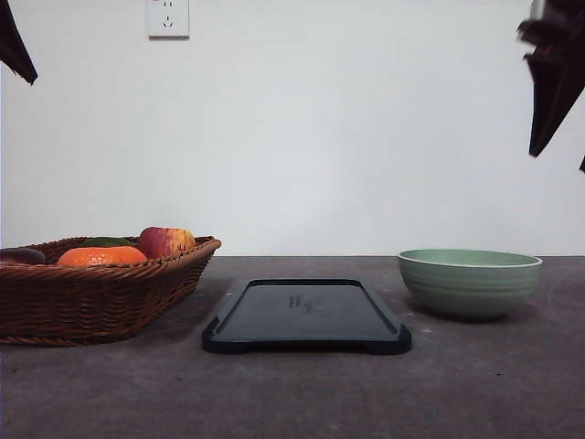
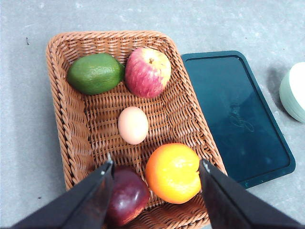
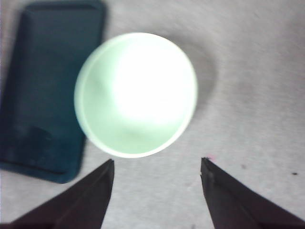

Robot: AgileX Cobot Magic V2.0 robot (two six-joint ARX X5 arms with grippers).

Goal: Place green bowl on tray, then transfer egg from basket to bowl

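Hovering with jaws spread wide, the right gripper (image 3: 157, 164) has the green bowl (image 3: 136, 93) right below it, tray (image 3: 47, 86) beside.

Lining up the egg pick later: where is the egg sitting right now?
In the left wrist view the egg lies mid-basket, between the apple and the orange tangerine.
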